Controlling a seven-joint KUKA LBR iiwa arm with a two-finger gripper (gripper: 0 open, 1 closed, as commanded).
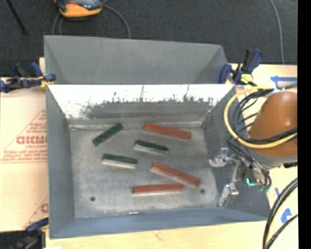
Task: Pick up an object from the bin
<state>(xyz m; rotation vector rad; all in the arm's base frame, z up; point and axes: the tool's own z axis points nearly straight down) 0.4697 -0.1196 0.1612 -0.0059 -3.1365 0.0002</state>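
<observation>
the gripper [224, 178] hangs open and empty by the right wall of the bin [59, 165]. nearest it, a slanted red bar [175, 174] lies toward the bin's right edge, a second red bar [158, 189] near its front edge, and a green bar [151, 147] mid-floor.

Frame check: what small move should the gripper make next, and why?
Probably a short shift left, out over the bin floor toward the nearest red bar. The gripper sits by the bin's right wall, its fingers look open with nothing between them, and that slanted bar lies closest of the six bars on the floor.
</observation>
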